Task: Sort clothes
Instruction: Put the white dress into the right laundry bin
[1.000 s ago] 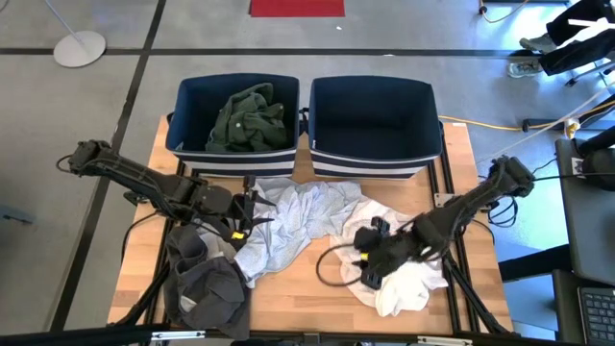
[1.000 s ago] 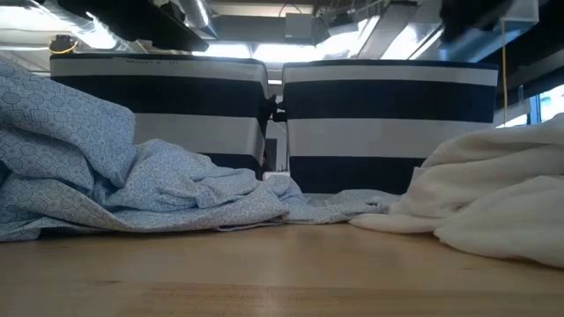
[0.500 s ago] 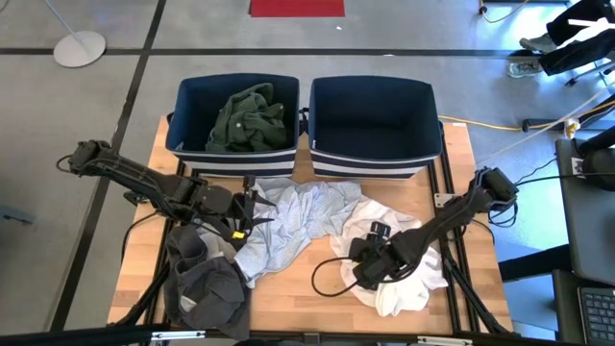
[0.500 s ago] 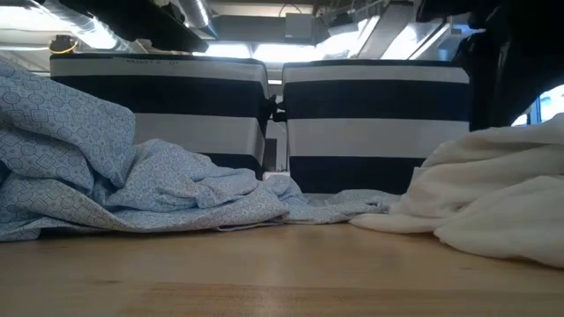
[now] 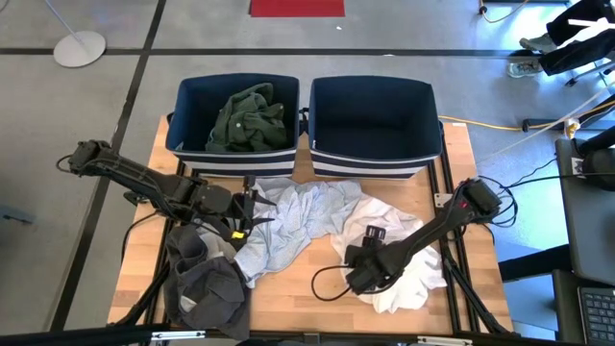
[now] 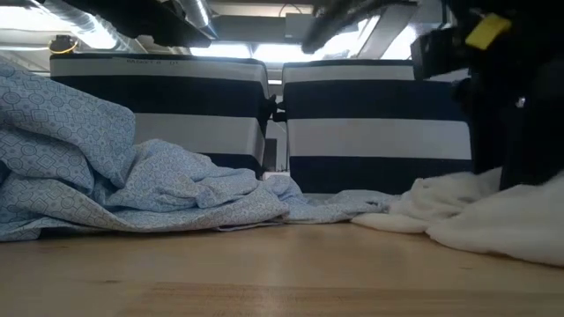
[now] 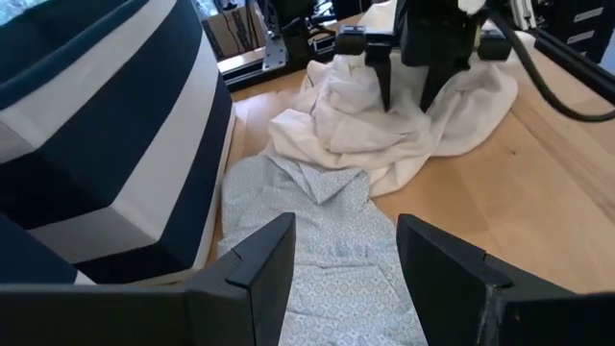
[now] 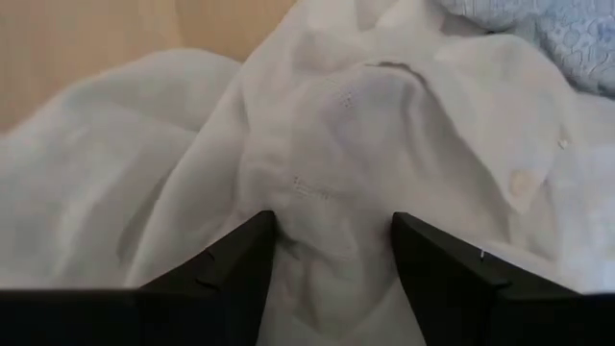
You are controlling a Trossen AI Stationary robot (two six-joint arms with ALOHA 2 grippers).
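Note:
A white garment (image 5: 413, 281) lies crumpled on the table's near right, also in the right wrist view (image 8: 327, 125). My right gripper (image 5: 360, 274) stands on it, pointing down, fingers open; it also shows in the left wrist view (image 7: 407, 91). A light blue-grey patterned garment (image 5: 298, 219) lies spread in the middle, its far edge against the bins. My left gripper (image 5: 246, 213) is open over that garment's left edge (image 7: 336, 245); it does not touch it. Dark grey garments (image 5: 204, 281) lie heaped at the near left. A dark green garment (image 5: 246, 117) lies in the left bin. My right gripper comes from above, pointing down, and its open fingertips (image 7: 385, 96) are set into the white garment's near left part. A raised ridge of the cloth (image 8: 327, 207) stands between the two fingers. The garment lies on the table, pressed low under the gripper.
Two navy bins with white stripes stand side by side at the far edge: the left bin (image 5: 192, 144) holds the green garment, the right bin (image 5: 423, 125) holds nothing. A black cable (image 5: 322, 281) loops in the air over the bare wood left of the right gripper.
My right gripper has come down and a little toward the table's near left onto the white garment, staying open. In the low view the white heap's top has sunk under it.

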